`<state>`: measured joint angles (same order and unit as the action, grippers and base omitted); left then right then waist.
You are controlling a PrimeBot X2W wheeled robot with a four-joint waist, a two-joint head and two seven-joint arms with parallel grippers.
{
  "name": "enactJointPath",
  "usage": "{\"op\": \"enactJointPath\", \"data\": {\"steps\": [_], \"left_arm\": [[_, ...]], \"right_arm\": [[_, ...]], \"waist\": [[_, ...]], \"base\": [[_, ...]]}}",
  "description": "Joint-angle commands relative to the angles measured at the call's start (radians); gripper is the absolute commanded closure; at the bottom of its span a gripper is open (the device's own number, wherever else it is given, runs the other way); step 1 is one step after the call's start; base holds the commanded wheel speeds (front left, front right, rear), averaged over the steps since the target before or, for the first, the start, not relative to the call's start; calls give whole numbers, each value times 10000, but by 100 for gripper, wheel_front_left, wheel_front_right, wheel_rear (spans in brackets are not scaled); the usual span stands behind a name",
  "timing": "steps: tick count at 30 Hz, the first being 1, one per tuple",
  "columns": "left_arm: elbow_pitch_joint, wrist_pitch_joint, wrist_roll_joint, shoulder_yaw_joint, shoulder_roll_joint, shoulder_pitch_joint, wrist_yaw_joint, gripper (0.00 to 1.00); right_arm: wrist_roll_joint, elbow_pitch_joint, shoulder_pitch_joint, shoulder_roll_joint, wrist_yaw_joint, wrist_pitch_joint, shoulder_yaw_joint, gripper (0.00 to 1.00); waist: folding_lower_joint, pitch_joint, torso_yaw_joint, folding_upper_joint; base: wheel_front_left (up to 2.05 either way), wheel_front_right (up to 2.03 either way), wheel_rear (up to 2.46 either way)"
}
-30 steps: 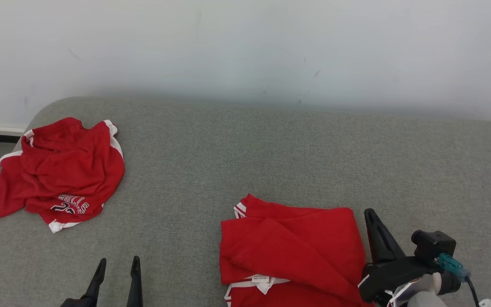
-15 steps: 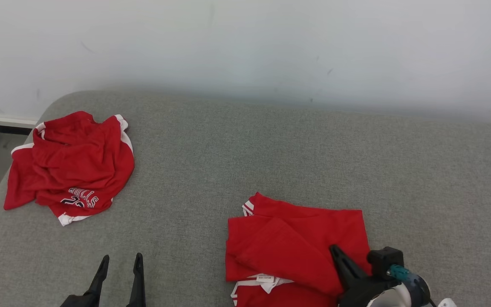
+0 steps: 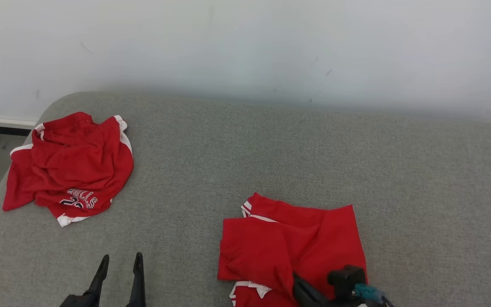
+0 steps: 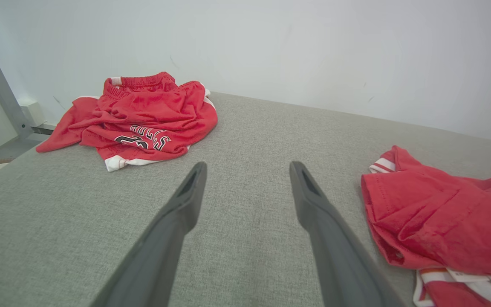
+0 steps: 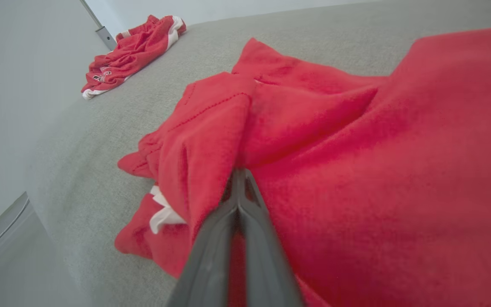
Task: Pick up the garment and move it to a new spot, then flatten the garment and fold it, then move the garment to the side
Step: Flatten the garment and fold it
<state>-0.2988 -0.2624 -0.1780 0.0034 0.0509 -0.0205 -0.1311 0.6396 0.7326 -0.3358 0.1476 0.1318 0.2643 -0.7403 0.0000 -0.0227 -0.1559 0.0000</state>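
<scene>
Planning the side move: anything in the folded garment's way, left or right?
Right: nothing visible, bare grey surface. Left: the open left gripper hovers near, a crumpled garment lies far back. The right gripper is shut on the folded garment.

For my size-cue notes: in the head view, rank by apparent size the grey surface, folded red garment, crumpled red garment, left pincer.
1. grey surface
2. folded red garment and crumpled red garment: about alike, unranked; the folded one is nearer and cut by the bottom edge
3. left pincer
</scene>
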Motion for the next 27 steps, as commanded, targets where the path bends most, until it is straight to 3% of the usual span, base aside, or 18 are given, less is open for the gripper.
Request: {"op": "enactJointPath", "data": {"steps": [1, 6, 15, 19, 22, 23, 25, 27], "left_arm": [[41, -22, -62, -12, -9, 26, 15, 0], [48, -22, -60, -63, -9, 28, 15, 0], [55, -22, -77, -31, -9, 96, 14, 0], [90, -22, -81, 6, -9, 139, 14, 0], [113, -22, -61, 56, -9, 179, 14, 0], [121, -22, -54, 75, -11, 193, 14, 0], [128, -22, -35, 95, -9, 218, 14, 0], [151, -22, -9, 115, -9, 215, 14, 0]], "right_arm": [[343, -270, 183, 34, -15, 6, -428, 100], [953, -898, 375, 247, -17, 7, -1376, 100], [1639, -876, 355, 341, -17, 7, -2265, 100], [1614, -1229, 141, 501, -17, 7, -1722, 100], [1293, -1643, 160, 653, -15, 8, -682, 100], [1142, -1786, 235, 701, -17, 7, -262, 65], [776, -2019, 435, 769, -17, 7, 625, 37], [366, -2249, 617, 812, -17, 7, 1510, 17]], "waist": [[0, 8, 21, 0], [0, 37, 3, 0], [0, 61, 5, 0], [0, 60, 47, 0], [0, 95, 98, 0], [0, 116, 119, 0], [0, 167, 162, 0], [0, 214, 203, 0]], "base": [[0, 0, 0], [0, 0, 0], [0, 0, 0], [0, 0, 0], [0, 0, 0], [0, 0, 0], [0, 0, 0], [0, 0, 0]]}}
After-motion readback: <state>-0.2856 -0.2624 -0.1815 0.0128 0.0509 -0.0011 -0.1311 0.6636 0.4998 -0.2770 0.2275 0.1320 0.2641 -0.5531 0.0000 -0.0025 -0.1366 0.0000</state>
